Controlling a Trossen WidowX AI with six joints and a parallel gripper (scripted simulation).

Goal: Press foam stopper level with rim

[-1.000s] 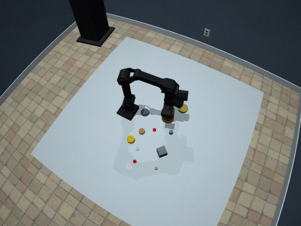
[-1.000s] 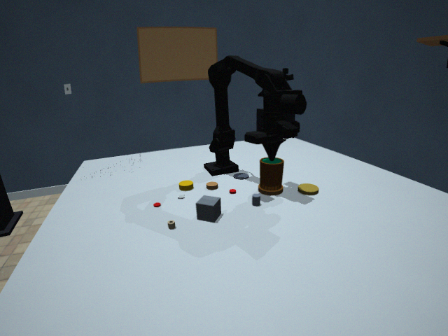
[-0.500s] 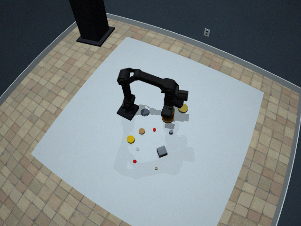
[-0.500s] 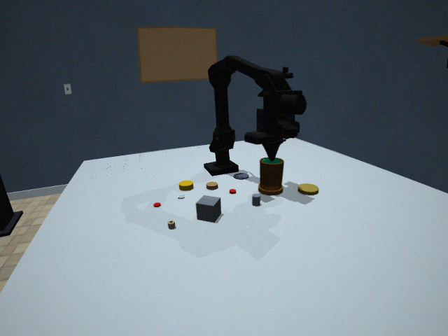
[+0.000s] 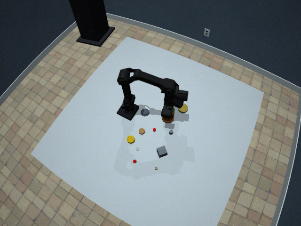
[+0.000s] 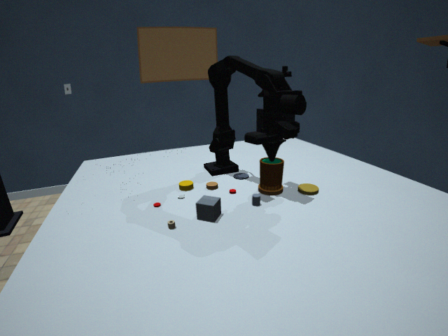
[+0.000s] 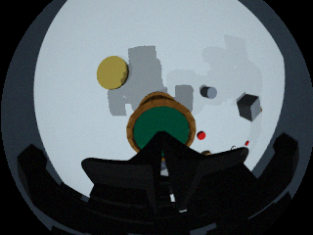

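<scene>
Item: I am pressing the black parallel-jaw gripper (image 6: 272, 156), jaws closed on nothing, into the green foam stopper (image 6: 268, 160) of the upright brown cylindrical jar (image 6: 271, 177), standing mid-bench toward the far edge

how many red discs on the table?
2. One red disc lies between the tan disc and the small grey cylinder; the other lies farther out, left of the grey cube.
</scene>
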